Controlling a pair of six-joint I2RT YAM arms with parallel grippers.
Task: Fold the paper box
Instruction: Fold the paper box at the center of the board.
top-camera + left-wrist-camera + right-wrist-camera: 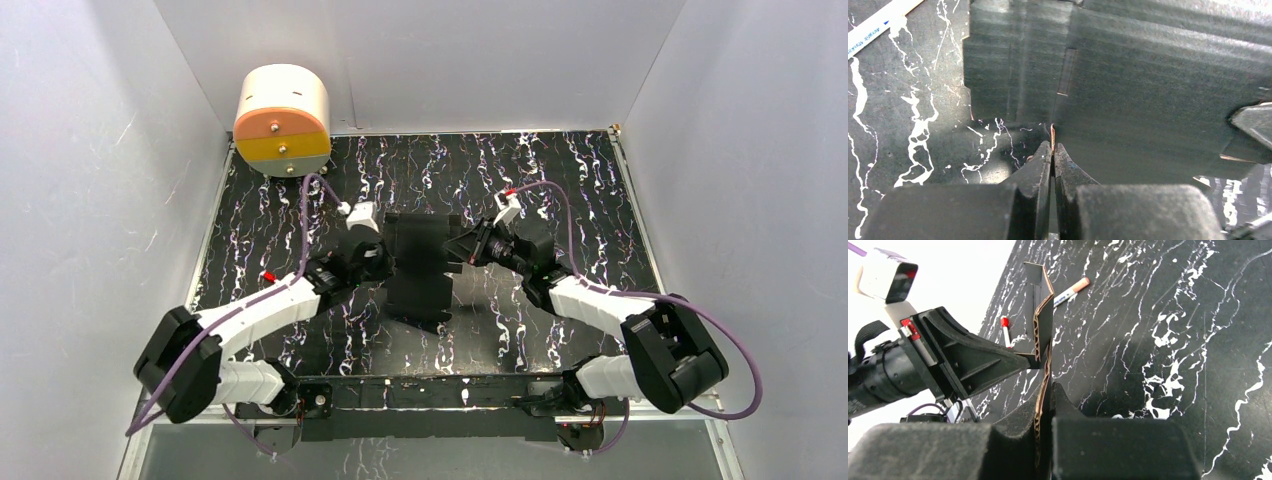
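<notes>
left gripper [1053, 150]: pressed together on the left edge of the paper box [420, 265], with the card's brown raw edge caught between the fingertips.
right gripper [1044, 407]: pinching the opposite, right edge. Its wrist view shows the card edge-on, wavy and corrugated, running up from between the fingers.
paper box, look: matte black card creased into panels, with a narrow slot cut in it and notched flaps on the right side. It is one open blank, with no walls closed up.
paper box, place: at the middle of the marbled table [560, 190], held between the two grippers, which face each other across it.
marker [1071, 290]: white barrel and pinkish cap, lying on the table beyond the card.
drum [282, 120]: cream with an orange-and-yellow face, at the far left corner, well apart from the card. What it holds cannot be told.
</notes>
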